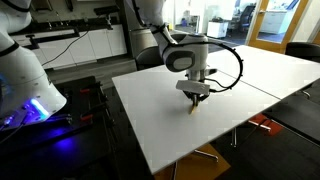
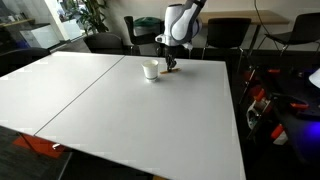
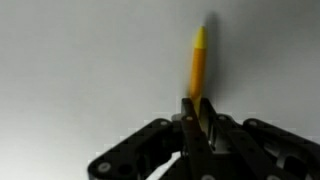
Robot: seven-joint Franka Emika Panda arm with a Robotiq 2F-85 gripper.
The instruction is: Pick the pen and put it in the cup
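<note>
My gripper (image 3: pixel 198 118) is shut on the yellowish pen (image 3: pixel 199 62), which sticks out past the fingertips over the white table (image 3: pixel 80 70). In an exterior view the gripper (image 1: pixel 193 97) hangs low over the table with the pen's end (image 1: pixel 193 105) just above or on the surface. In an exterior view the small white cup (image 2: pixel 151 70) stands upright near the table's far edge, and the gripper (image 2: pixel 172 66) is close beside it, to its right. The cup does not show in the wrist view.
The white table (image 2: pixel 140 115) is made of two joined tops. Black chairs (image 2: pixel 222 35) stand behind its far edge. A white machine with blue light (image 1: pixel 30 95) stands beside the table. Red items (image 2: pixel 262 108) lie on the floor.
</note>
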